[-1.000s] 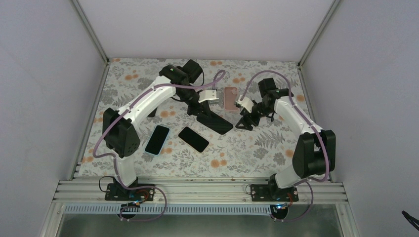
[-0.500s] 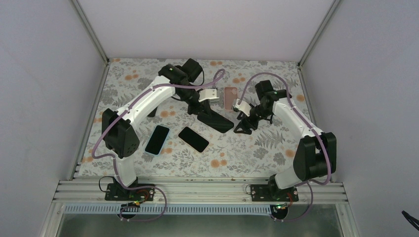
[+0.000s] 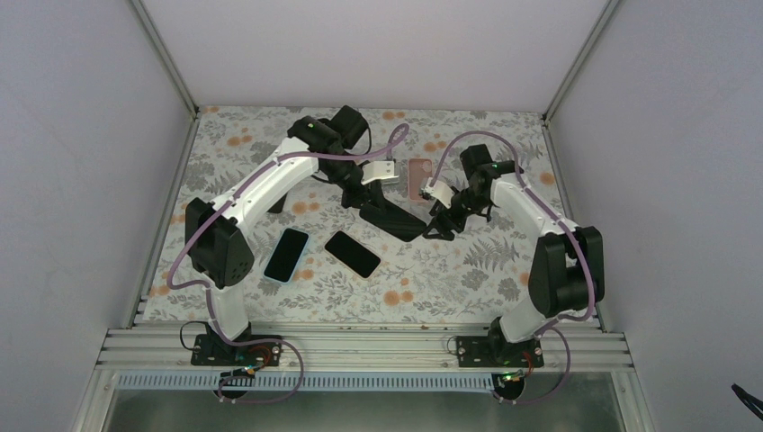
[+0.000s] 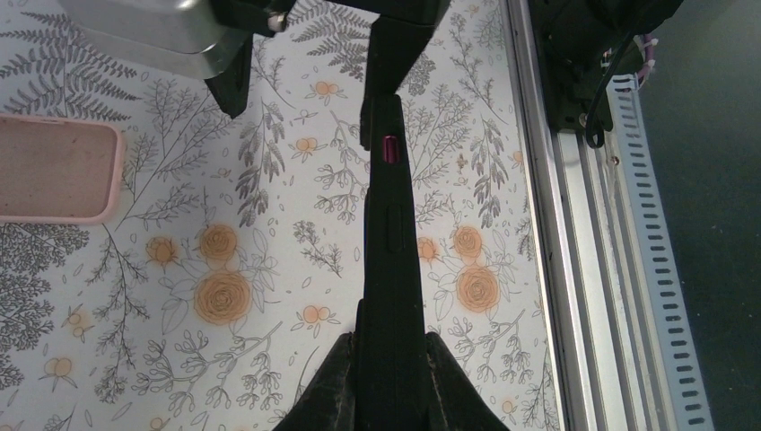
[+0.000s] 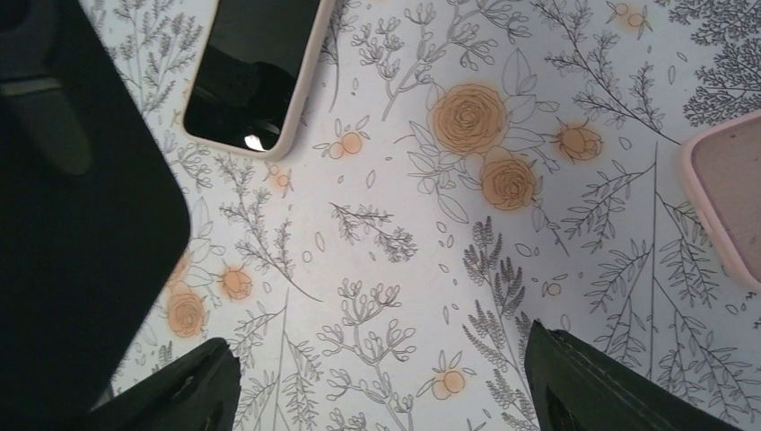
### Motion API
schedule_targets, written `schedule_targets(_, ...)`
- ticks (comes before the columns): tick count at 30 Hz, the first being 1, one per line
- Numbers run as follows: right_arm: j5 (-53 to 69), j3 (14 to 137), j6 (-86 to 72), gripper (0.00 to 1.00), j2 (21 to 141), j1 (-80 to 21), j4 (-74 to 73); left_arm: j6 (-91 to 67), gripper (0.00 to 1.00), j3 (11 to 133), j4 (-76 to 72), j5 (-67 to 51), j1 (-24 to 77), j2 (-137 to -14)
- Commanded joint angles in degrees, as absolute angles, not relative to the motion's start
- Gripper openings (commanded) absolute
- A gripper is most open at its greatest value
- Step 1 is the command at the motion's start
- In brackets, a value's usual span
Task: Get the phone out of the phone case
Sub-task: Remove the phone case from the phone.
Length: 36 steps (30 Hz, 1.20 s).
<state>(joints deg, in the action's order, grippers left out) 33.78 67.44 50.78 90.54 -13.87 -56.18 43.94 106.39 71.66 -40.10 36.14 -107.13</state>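
Observation:
My left gripper (image 3: pixel 371 200) is shut on a black cased phone (image 3: pixel 396 221) and holds it tilted above the table's middle. In the left wrist view the phone (image 4: pixel 388 233) shows edge-on, clamped between my fingers (image 4: pixel 334 395). My right gripper (image 3: pixel 440 227) is open and empty, just right of the phone's free end. In the right wrist view the jaws stand wide apart, my gripper (image 5: pixel 386 395) has only tablecloth between its tips, and the black phone (image 5: pixel 72 224) fills the left side beside the left fingertip (image 5: pixel 175 395).
An empty pink case (image 3: pixel 419 176) lies behind the grippers, also in the left wrist view (image 4: pixel 54 166) and the right wrist view (image 5: pixel 727 197). Two more phones lie nearer the front: one black (image 3: pixel 353 254), one with a light edge (image 3: pixel 286 255). A phone in a pale case (image 5: pixel 256 72) shows in the right wrist view.
My right gripper has moved left, closing in on the free end of the black phone. The left gripper and the phone have stayed almost still.

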Motion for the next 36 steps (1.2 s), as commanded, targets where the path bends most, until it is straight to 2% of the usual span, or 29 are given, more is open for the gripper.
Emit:
schedule_targets(1,34.30,71.08,48.62,0.81,92.99,-14.11,-53.32,44.42,0.02,106.39,70.66,-46.14,37.47,-105.92)
schedule_targets(6,35.87,73.54,50.96,0.80,94.27,-14.19,-57.25,44.05,0.02,105.34,69.57,-44.69,37.88,-105.78)
schedule_targets(16,29.80,65.52,54.82,0.82,87.79,-14.23,-61.38,44.80,0.02,106.63,70.50,-42.44,37.38,-105.11)
schedule_targets(22,33.24,65.21,55.45,0.82,85.53,-14.58,-62.51,43.83,0.02,106.97,69.33,-42.75,37.18,-105.28)
schedule_targets(36,34.86,68.40,53.00,0.79,89.75,-14.78,-58.99,43.91,0.02,108.97,70.85,-44.13,37.44,-106.99)
